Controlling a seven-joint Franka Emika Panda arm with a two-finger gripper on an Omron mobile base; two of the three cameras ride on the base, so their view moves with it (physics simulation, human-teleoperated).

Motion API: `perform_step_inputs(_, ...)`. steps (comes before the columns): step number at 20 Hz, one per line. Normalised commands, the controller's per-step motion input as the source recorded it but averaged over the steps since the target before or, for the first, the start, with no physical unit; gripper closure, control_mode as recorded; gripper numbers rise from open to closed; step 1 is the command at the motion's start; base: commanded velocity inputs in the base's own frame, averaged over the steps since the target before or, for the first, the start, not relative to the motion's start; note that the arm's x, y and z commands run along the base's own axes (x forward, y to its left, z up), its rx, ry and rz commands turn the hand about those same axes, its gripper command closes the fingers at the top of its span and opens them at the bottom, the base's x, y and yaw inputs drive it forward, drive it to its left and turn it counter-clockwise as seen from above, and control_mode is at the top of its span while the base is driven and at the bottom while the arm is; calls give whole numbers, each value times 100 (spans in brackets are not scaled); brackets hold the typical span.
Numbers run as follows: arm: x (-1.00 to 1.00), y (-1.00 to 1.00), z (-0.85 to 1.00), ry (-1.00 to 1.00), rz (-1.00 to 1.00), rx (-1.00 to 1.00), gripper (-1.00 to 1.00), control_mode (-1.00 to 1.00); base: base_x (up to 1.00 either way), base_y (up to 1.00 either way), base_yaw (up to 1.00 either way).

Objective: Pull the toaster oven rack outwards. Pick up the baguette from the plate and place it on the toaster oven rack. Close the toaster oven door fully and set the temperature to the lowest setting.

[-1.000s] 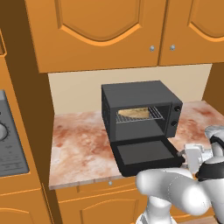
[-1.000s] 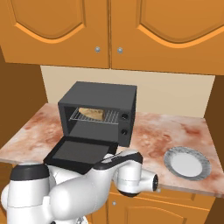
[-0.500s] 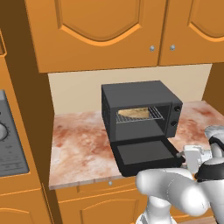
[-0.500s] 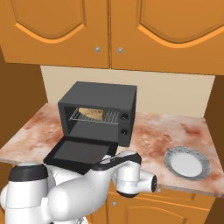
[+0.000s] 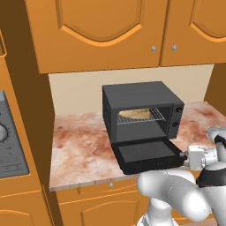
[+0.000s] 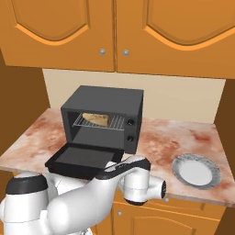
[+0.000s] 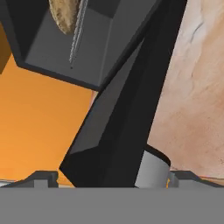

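With baguette (image 5: 134, 113) already on toaster oven rack (image 5: 152, 115) and toaster oven door (image 5: 146, 155) hanging flat and open, best to hook under door's right front corner and swing up steadily. Fingers (image 7: 107, 177) spread wide, holding nothing, straddling that corner. Matte black box, thin wire grid, mottled marble counter (image 6: 174, 142), pale round plate (image 6: 196, 170) bare.

Mottled reddish-pink and cream stone-patterned counter (image 5: 79, 145) (image 6: 174, 137) (image 7: 197, 87) runs along a plain beige back wall (image 5: 75, 92) (image 6: 183, 98). Above it hang orange wooden wall cabinets (image 5: 101, 31) (image 6: 114, 27) with arched raised panels and small round silver knobs (image 5: 153, 48) (image 6: 102, 52). Matching orange base cabinets (image 5: 97, 205) (image 6: 202, 220) sit under the counter's front edge. Beyond the counter's left end, a grey appliance panel (image 5: 9, 145) is set in a tall orange unit.
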Motion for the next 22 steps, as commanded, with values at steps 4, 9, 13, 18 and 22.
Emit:
perform_step_inputs(4,-5,39,39,-10,12,0,-100,-100,0,0,0)
perform_step_inputs(9,8,44,10,-5,6,-1,-100,-100,0,0,0)
perform_step_inputs(13,56,48,0,0,0,-5,-100,-100,0,0,0)
perform_step_inputs(18,79,46,0,0,-1,-8,-100,-100,0,0,0)
perform_step_inputs(22,68,43,0,0,-7,-6,-100,-100,0,0,0)
